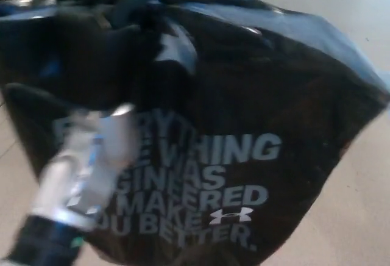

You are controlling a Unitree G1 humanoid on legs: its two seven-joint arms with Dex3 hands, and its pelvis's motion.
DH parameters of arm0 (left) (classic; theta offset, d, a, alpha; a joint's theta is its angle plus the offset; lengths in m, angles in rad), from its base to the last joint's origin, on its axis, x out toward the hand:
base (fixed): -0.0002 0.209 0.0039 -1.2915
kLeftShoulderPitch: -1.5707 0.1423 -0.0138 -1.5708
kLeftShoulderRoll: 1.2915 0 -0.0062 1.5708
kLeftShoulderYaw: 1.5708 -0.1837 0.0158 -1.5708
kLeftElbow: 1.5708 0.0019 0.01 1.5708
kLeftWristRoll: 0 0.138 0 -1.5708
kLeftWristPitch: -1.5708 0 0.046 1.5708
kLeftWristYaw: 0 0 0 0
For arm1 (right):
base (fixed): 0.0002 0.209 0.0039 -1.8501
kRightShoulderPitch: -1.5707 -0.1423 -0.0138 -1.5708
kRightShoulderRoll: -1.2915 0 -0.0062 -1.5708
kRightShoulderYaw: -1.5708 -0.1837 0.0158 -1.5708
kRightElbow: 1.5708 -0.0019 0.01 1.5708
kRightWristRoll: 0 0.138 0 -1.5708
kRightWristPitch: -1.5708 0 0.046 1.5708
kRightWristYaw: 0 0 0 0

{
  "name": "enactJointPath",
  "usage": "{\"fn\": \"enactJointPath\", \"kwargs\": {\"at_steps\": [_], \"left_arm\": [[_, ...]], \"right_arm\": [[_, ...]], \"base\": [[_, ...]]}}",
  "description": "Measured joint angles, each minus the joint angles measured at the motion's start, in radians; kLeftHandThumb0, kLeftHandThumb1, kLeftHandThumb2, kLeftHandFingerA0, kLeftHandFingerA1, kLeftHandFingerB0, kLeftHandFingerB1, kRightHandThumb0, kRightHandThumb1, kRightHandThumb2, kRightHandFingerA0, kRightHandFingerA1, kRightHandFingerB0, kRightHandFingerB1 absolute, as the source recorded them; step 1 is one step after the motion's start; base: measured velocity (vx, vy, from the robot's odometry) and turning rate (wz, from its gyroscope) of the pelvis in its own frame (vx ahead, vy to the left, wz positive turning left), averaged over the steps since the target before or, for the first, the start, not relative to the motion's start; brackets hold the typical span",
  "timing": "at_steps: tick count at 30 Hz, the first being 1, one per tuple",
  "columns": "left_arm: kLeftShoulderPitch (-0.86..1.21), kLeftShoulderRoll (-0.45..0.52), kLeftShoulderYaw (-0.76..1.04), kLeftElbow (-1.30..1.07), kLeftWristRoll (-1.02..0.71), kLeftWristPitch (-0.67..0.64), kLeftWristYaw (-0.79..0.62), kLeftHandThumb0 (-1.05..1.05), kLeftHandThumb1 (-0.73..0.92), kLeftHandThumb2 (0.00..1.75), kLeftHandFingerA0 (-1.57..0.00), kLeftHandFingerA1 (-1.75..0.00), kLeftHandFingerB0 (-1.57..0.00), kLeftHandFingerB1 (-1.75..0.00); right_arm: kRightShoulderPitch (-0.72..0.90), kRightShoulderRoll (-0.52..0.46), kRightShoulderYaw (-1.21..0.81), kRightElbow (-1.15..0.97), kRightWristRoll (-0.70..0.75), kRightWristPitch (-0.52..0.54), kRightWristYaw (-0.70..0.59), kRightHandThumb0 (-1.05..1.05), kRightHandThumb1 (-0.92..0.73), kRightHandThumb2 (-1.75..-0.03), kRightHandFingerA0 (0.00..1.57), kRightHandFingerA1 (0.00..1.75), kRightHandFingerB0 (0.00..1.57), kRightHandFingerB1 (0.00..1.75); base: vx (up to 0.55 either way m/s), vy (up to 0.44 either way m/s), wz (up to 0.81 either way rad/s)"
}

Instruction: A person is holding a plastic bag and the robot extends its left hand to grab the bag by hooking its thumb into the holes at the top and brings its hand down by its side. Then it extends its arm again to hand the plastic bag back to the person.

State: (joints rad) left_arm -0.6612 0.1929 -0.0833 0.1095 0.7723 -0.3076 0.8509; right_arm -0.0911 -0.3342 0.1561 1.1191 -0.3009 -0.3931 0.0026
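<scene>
— Head view, status? Black plastic bag (244, 125) fills the frame, hanging from the left hand (131, 0) at top.
— Fingers? Blurred; gripping the bag. Right hand absent.

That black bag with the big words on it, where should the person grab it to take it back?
Probably at the top edge of the black bag, reaching in from above on the side away from the robot's left hand. The bag hangs from there, and the blurred hand already fills the left end.
</scene>
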Motion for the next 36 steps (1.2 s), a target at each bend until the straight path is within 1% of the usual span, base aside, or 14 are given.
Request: {"fn": "enactJointPath", "kwargs": {"at_steps": [2,5,6,8,10,15,16,17,23,25,33,34,35,36], "left_arm": [[0.042,0.057,0.046,-0.033,-0.023,-0.027,-0.008,-0.12,0.73,0.73,-1.02,-1.58,-0.83,-1.24],[0.083,0.119,0.101,-0.044,-0.058,-0.070,-0.019,-0.15,0.75,0.70,-1.06,-1.61,-0.84,-1.22],[0.097,0.133,0.114,-0.051,-0.064,-0.080,-0.020,-0.20,0.60,1.00,-1.28,-1.35,-0.87,-1.07],[0.160,0.187,0.181,-0.088,-0.082,-0.118,-0.020,-0.22,0.62,1.01,-1.26,-1.35,-0.84,-1.08],[0.204,0.225,0.236,-0.105,-0.096,-0.147,-0.020,-0.07,0.70,0.75,-1.00,-1.56,-0.79,-1.26],[0.355,0.275,0.356,-0.150,-0.148,-0.228,-0.028,-0.12,0.73,0.70,-0.98,-1.63,-0.79,-1.17],[0.383,0.279,0.375,-0.158,-0.161,-0.245,-0.031,-0.11,0.73,0.70,-0.99,-1.63,-0.80,-1.14],[0.410,0.281,0.391,-0.164,-0.172,-0.261,-0.034,-0.14,0.75,0.69,-0.96,-1.63,-0.82,-1.13],[0.531,0.281,0.455,-0.201,-0.230,-0.338,-0.052,-0.20,0.79,0.63,-0.93,-1.62,-0.76,-1.22],[0.603,0.268,0.481,-0.223,-0.248,-0.381,-0.057,-0.18,0.78,0.64,-0.90,-1.58,-0.76,-1.12],[0.815,0.176,0.503,-0.199,-0.270,-0.500,-0.059,-0.25,0.84,0.65,-1.07,-1.54,-0.82,-1.20],[0.832,0.167,0.504,-0.180,-0.272,-0.514,-0.059,-0.21,0.83,0.70,-0.99,-1.68,-0.77,-1.30],[0.856,0.156,0.505,-0.151,-0.275,-0.534,-0.059,-0.19,0.82,0.69,-0.97,-1.71,-0.75,-1.32],[0.863,0.153,0.506,-0.139,-0.275,-0.540,-0.059,-0.15,0.78,0.71,-0.96,-1.70,-0.72,-1.33]], "right_arm": [[0.002,-0.006,0.000,0.000,-0.002,0.000,0.000,-0.50,-0.63,-0.90,0.55,0.61,0.37,0.49],[-0.015,-0.007,0.000,0.000,-0.005,0.000,0.002,-0.46,-0.75,-0.63,0.60,0.49,0.44,0.36],[-0.018,-0.007,0.001,0.000,-0.006,-0.001,0.002,-0.50,-0.62,-0.91,0.54,0.63,0.37,0.50],[-0.026,-0.008,0.005,0.007,-0.008,-0.001,0.002,-0.46,-0.75,-0.63,0.61,0.57,0.44,0.36],[-0.029,-0.009,0.006,0.016,-0.009,-0.001,0.003,-0.49,-0.62,-0.90,0.58,0.67,0.39,0.50],[-0.034,-0.009,0.007,0.022,-0.008,0.000,0.007,-0.46,-0.75,-0.63,0.64,0.67,0.46,0.36],[-0.036,-0.008,0.008,0.023,-0.009,0.000,0.007,-0.49,-0.62,-0.91,0.63,0.74,0.40,0.50],[-0.037,-0.008,0.011,0.024,-0.010,0.000,0.007,-0.46,-0.74,-0.63,0.66,0.77,0.46,0.36],[-0.038,-0.006,0.017,0.028,-0.010,0.003,0.007,-0.45,-0.75,-0.62,0.64,0.66,0.43,0.36],[-0.038,-0.005,0.017,0.027,-0.010,0.004,0.007,-0.50,-0.62,-0.90,0.57,0.64,0.37,0.49],[-0.019,-0.001,0.013,0.025,-0.008,0.003,0.006,-0.50,-0.62,-0.88,0.54,0.58,0.35,0.48],[-0.013,-0.001,0.012,0.024,-0.008,0.002,0.006,-0.44,-0.75,-0.63,0.62,0.48,0.42,0.35],[-0.001,-0.001,0.011,0.023,-0.008,0.000,0.005,-0.49,-0.64,-0.88,0.52,0.56,0.35,0.47],[0.002,-0.001,0.010,0.023,-0.008,-0.001,0.005,-0.44,-0.75,-0.62,0.58,0.43,0.42,0.35]], "base": [[0.00,0.000,0.00],[0.00,0.000,0.00],[0.00,0.000,0.00],[0.00,0.000,0.00],[0.00,0.000,0.00],[0.00,0.000,0.00],[0.00,0.000,0.00],[0.00,0.000,0.00],[0.00,0.000,0.00],[0.00,0.000,0.00],[0.00,0.000,0.00],[0.00,0.000,0.00],[0.00,0.000,0.00],[0.00,0.000,0.00]]}}
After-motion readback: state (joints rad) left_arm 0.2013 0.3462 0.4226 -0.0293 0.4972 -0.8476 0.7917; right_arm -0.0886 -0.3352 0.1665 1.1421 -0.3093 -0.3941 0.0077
